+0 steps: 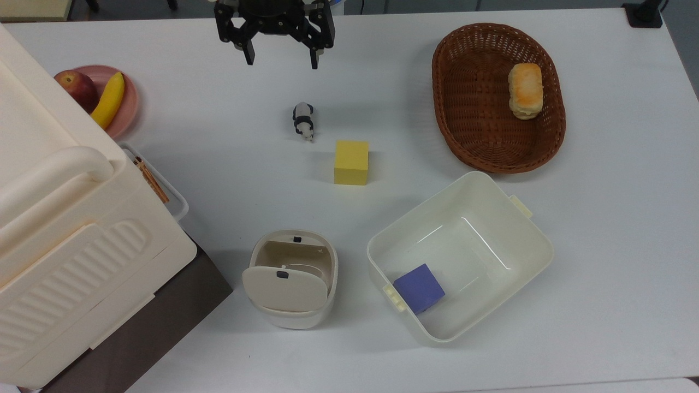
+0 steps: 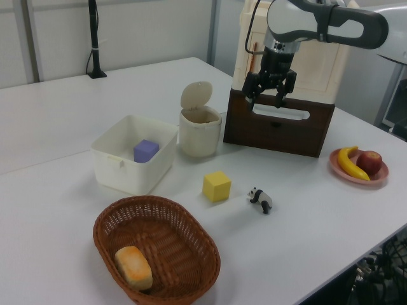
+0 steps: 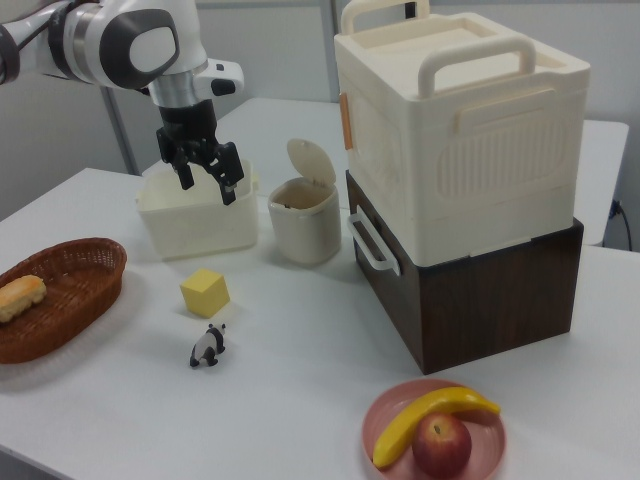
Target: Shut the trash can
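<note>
We are looking at a white table where the trash can is standing with its beige lid tipped up on its hinge, leaving the mouth uncovered. In the top view it is sitting near the lower middle, just beside the lidless cream tub on the top view's right and close to the big cream ribbed box on the top view's left. The tub is holding a purple block.

Our tool is hanging in the air at the upper edge of the top view, well apart from the trash can, with its two fingers spread and nothing between them. In the left view the tool is hovering in front of the dark brown base under the ribbed box; in the right view the tool is showing above the tub.

Between the tool and the trash can in the top view, a small panda figure and a yellow cube are resting on the table, near each other but not touching. A brown wicker basket is lying toward the top view's upper right with a bread roll inside it. On the top view's left, a pink plate is carrying an apple and a banana.
</note>
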Controlling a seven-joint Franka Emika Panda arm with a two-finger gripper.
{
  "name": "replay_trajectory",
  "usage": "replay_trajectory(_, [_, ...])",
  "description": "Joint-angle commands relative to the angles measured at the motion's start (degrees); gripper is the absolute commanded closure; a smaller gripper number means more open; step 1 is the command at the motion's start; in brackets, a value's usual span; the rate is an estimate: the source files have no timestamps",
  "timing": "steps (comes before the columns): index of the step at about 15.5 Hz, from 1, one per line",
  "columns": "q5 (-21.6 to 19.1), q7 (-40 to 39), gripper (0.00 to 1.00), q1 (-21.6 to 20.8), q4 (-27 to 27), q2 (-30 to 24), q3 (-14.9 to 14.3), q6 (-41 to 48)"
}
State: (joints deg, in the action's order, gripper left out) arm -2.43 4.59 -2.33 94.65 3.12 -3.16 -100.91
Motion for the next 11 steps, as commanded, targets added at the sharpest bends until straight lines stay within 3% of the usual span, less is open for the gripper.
replay_trajectory(1, [-0.9, -1.0, 0.0, -0.6, 0.1, 0.0, -0.1, 0.5])
replay_trajectory(11, [-0.9, -0.9, 0.0, -0.2, -0.1, 0.0, -0.2, 0.7])
